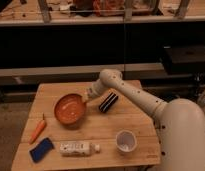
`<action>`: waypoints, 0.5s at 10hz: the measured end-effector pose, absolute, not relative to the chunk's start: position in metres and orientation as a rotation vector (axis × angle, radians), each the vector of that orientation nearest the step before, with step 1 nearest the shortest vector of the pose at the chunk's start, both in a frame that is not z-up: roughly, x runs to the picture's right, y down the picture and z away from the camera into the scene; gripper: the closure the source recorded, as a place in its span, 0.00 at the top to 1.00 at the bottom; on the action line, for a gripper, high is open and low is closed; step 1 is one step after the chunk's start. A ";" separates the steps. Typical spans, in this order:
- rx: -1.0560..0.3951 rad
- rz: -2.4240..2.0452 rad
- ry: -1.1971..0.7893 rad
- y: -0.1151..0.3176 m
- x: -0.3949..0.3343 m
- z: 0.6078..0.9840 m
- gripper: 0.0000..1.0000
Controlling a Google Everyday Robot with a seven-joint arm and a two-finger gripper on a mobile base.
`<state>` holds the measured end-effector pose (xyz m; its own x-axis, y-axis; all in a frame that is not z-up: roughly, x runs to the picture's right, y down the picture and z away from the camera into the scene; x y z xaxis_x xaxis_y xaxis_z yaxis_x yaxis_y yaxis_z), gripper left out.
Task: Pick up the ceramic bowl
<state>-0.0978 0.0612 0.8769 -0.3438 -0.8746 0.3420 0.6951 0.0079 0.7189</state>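
Here, your wide, shallow, round orange-red ceramic bowl [69,111] is seen against the light wooden table [103,126], at its left-middle part as the camera view shows it. Its opening faces straight up. The gripper [86,98] of the white arm is at the upper right part of the bowl's darker rim, touching it or just above it; I cannot tell which. I also cannot tell if the gripper is spread or pressed together. So from the gripper, the bowl lies to the left and a little toward the near edge of the table.

Because the bowl is round, it has no long axis. In my judgement only the rim gives you a place to grip, and the nearest part of it is the one at the gripper.

A black ridged block [108,102] lies just beside the gripper on the right, apart from the bowl. The small white cup [126,141], the orange carrot [37,131], the blue sponge [42,150] and the white bottle [76,148] on its side are all nearer the front edge.
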 end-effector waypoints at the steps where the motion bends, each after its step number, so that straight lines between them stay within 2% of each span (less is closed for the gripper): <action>1: 0.272 -1.630 -1.052 0.060 -0.102 0.872 0.00; 5: 0.408 -1.580 -1.183 0.059 -0.107 0.852 0.00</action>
